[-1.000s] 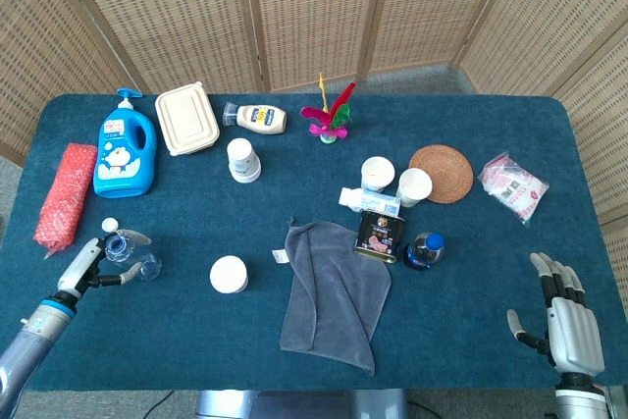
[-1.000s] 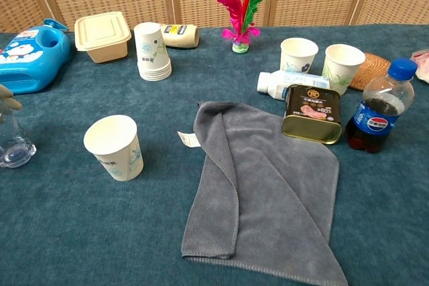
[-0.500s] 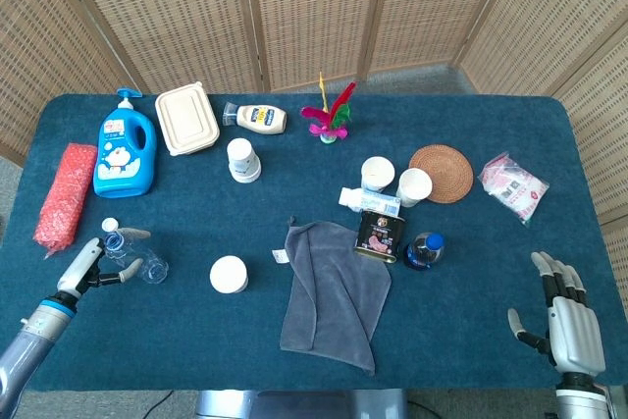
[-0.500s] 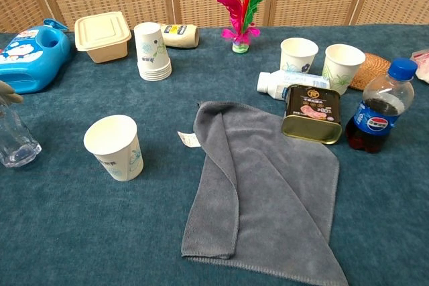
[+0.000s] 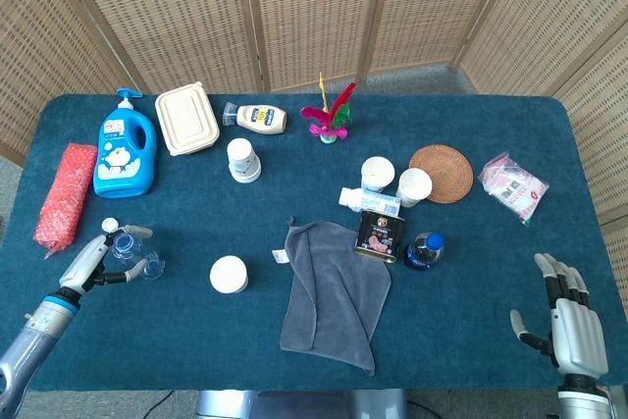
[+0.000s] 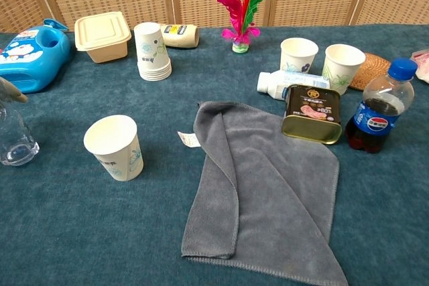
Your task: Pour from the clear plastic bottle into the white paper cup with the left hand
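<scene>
Step in hand: end of task, by the look of it. Clear plastic bottle (image 5: 135, 252) upright on table (image 5: 471, 340) at far left edge, near white paper cup (image 5: 228, 274) but apart from it. Left hand (image 5: 93, 262) right beside bottle on its outer side, fingers (image 5: 118, 279) reaching round it; cannot tell from either view whether gripping or just letting go. In chest view only bottle's lower part (image 6: 15, 140) and a fingertip above it show. Small white cap (image 5: 110, 225) lying just behind bottle.

Right hand (image 5: 564, 316) at near right corner, fingers spread, holding nothing, well apart from cola bottle (image 5: 424, 250).

Next move, as judgement: if pour is done, release and pull left hand clear w/o tipping bottle; if not, firm grip needed first, then lift toward cup.

Vs. 1 s ago: bottle was tilted over in left hand, base toward cup; now stands straighter. Left hand shifted slightly right. Cup, grey cloth (image 5: 329, 296), right hand unchanged.
</scene>
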Robot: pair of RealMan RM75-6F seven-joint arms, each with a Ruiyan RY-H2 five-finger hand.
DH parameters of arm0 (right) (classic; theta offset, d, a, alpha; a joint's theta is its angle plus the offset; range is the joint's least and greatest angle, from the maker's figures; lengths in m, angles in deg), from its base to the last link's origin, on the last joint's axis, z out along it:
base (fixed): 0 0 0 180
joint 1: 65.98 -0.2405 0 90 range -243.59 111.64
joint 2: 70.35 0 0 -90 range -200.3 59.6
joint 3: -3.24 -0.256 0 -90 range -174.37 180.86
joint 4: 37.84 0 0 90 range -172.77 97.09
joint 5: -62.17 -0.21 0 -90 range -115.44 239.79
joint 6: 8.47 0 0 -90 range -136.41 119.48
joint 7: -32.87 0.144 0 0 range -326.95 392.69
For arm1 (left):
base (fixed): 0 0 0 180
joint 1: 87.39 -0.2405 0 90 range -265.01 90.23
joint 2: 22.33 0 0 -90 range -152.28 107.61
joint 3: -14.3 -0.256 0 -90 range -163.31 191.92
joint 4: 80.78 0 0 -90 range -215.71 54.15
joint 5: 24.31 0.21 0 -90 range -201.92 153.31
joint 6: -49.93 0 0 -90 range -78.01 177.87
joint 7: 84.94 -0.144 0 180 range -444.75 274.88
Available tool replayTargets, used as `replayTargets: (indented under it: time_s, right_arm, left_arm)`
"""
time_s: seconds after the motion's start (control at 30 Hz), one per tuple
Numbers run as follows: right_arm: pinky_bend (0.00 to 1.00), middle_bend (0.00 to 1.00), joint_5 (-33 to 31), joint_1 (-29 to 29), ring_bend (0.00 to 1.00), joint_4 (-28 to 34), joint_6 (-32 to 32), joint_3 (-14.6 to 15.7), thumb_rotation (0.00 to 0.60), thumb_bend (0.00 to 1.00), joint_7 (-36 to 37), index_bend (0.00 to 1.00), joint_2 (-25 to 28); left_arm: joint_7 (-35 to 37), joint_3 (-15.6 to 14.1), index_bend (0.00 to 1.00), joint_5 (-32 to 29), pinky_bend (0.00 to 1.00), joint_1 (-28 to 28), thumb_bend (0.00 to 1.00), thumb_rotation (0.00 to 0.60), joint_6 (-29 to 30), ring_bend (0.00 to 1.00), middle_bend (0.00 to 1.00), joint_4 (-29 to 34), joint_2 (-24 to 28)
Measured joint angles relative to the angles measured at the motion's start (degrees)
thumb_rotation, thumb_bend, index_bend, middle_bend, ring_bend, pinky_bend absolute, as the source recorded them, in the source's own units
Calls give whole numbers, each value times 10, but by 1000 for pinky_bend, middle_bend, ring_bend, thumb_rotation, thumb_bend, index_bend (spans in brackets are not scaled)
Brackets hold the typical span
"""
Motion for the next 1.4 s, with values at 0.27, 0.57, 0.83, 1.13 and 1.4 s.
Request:
replayTargets:
  time_s: [0.27,0.57,0.83,1.13,1.4]
  right_arm:
    - [0,33,1,0,0,-1,0,0,600,395,2,0,0]
    - [0,33,0,0,0,-2,0,0,600,395,3,0,0]
    - [0,33,1,0,0,-1,0,0,600,396,2,0,0]
    - [0,33,2,1,0,0,-2,0,600,396,2,0,2]
    - [0,33,2,1,0,0,-2,1,600,394,3,0,3]
  left_arm:
    - [-57,-5,313,4,135,-4,412,466,11,170,278,-11,-9]
    - [-72,-5,300,8,133,-13,406,457,34,159,264,-21,-20]
    - [-71,-9,288,8,133,-20,392,441,42,148,258,-35,-29]
    - [-63,-8,250,7,113,-28,365,380,56,126,232,-46,-35]
    - [-63,-8,218,6,103,-30,354,361,56,101,208,-51,-39]
